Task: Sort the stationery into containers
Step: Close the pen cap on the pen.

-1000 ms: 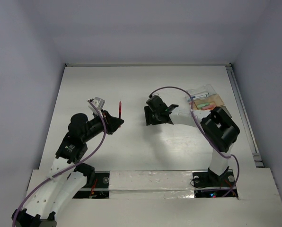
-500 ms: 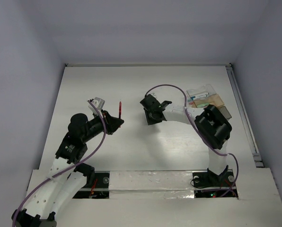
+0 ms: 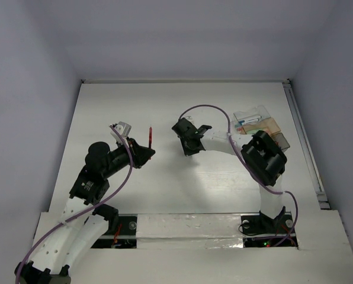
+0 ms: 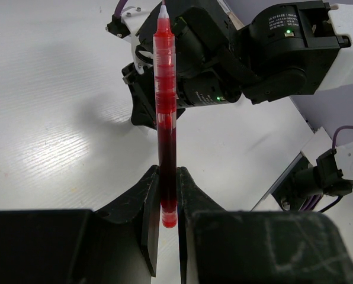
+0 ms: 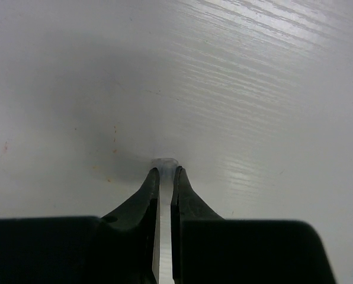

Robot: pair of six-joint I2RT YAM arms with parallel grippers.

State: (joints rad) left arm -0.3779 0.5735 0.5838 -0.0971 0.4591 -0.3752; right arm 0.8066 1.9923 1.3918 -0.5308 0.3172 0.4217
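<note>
My left gripper is shut on the lower end of a red pen, which stands upright above the table left of centre. My right gripper points down at the table's middle, its fingertips pressed together on a small clear piece that touches the white surface. The containers, joined clear, orange-tan and grey boxes, stand at the back right. A blue pen and pink and green items lie in them.
The right arm's black wrist fills the space just beyond the red pen in the left wrist view. A metal rail runs along the table's right edge. White walls close in the back and the sides.
My right gripper has moved a little to the left and shut on the small clear piece. The left arm and the red pen have not moved.
</note>
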